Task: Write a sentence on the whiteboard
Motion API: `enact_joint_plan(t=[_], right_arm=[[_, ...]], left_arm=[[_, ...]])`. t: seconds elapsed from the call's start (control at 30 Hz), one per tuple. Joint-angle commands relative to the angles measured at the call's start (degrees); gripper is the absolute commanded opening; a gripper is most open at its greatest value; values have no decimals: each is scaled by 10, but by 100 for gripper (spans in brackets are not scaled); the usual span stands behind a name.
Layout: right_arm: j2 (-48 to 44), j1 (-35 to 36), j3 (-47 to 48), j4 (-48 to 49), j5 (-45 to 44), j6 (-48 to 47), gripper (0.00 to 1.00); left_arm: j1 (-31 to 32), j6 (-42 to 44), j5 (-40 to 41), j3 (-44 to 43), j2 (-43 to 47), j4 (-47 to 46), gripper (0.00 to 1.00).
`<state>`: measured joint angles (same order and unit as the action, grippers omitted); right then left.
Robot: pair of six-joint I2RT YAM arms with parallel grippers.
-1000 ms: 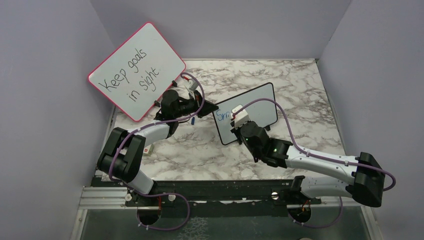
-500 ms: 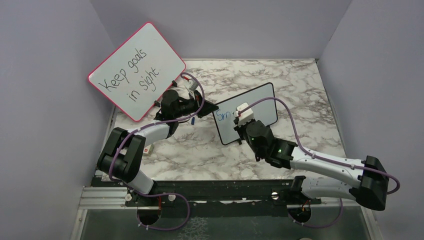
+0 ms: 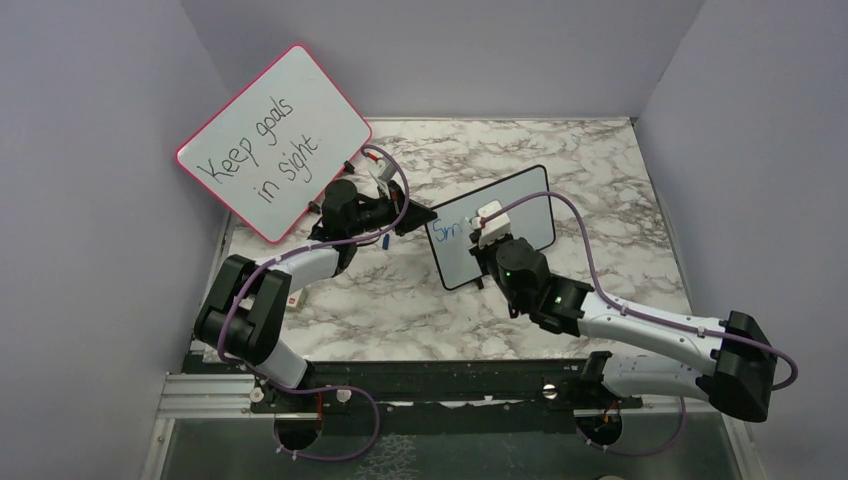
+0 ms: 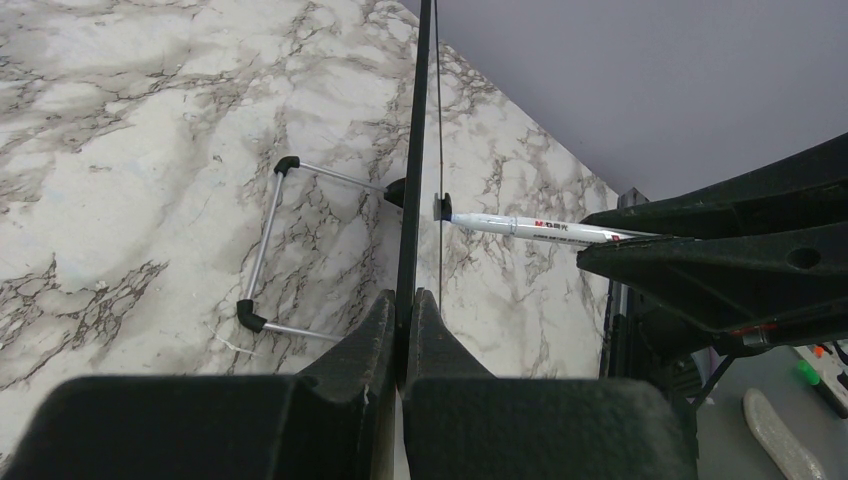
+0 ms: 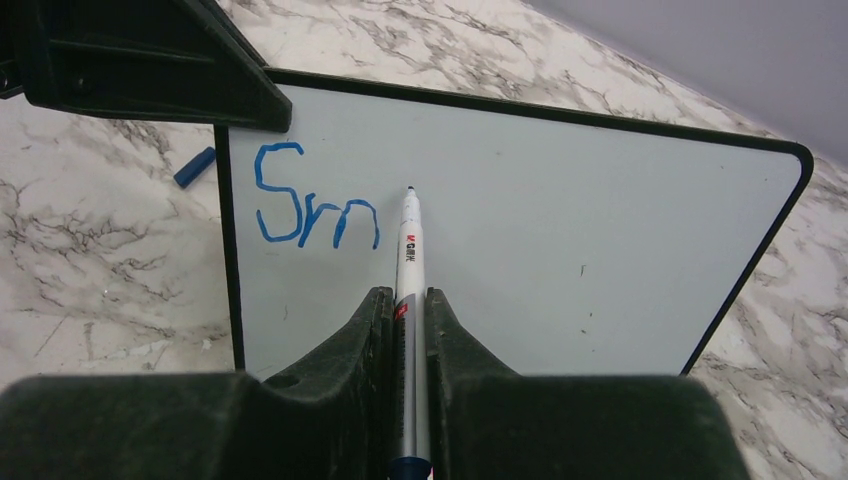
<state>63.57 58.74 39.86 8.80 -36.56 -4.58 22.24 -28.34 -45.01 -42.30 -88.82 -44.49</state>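
Left jaws pinch the whiteboard (image 5: 560, 230) edge. Right jaws grip a marker (image 5: 410, 260), tip at board beside blue writing (image 5: 315, 212) "Sm".

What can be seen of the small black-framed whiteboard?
The whiteboard is a white panel in a thin black frame with rounded corners, standing on edge on the table, propped by a wire stand. The left hand clamps its side edge. Blue letters "Sm" sit upper left; the marker in the right hand meets the surface beside them.
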Motion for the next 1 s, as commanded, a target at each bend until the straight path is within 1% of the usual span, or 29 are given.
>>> enact_joint_plan(t=[0.0,0.33,0.7,0.97], right_arm=[[8,-5,-2,30,9,-4,1],[17,-6,6,20,31,1,1],[29,-8,9,25,27,-2,1],[18,-8,7,13,34,0,1]], left_arm=[[7,5,-20,-3,6,7,0],[7,5,-21,-3,6,7,0],[7,4,-23,-5,5,8,0],[7,4,-21,-4,5,8,0]])
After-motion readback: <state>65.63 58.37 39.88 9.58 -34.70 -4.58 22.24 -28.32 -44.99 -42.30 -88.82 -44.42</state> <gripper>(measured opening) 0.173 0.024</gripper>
